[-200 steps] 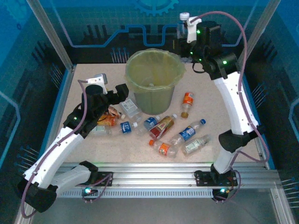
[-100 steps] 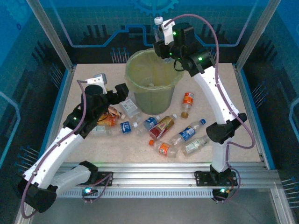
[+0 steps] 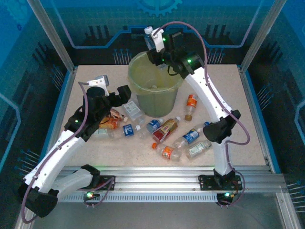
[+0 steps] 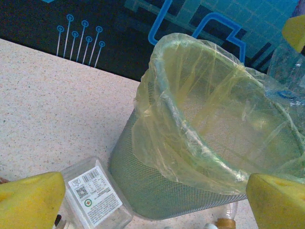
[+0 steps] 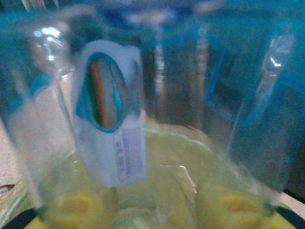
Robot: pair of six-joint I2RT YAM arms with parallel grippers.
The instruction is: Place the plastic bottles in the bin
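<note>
Above bin (image 3: 157, 102) rim, right gripper (image 3: 154, 47) with bottle (image 3: 150, 38)

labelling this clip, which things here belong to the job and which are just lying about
Job: bin, held bottle, loose bottles.
Not the job: table, front rail, blue enclosure walls, all fixtures.

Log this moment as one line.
right gripper: shut on clear bottle, above bin | left gripper: open, beside bin | loose bottles: on table
</note>
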